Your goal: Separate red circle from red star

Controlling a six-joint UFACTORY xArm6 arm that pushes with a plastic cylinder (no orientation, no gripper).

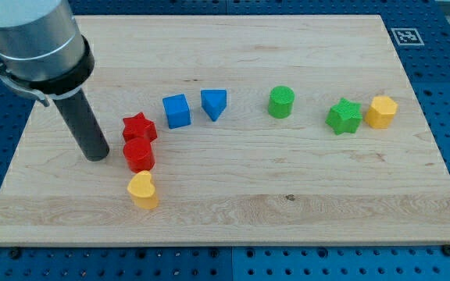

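The red star [139, 126] lies left of the board's middle. The red circle [139, 154] sits just below it, touching it or nearly so. My tip [97, 156] rests on the board a short way to the left of the red circle, with a small gap between them. The rod rises up and to the left to the grey arm at the view's top left.
A yellow heart [142, 190] lies just below the red circle. A blue cube [176, 111] and a blue triangle [214, 104] lie right of the red star. A green cylinder [281, 101], a green star [343, 117] and a yellow hexagon [381, 112] lie further right.
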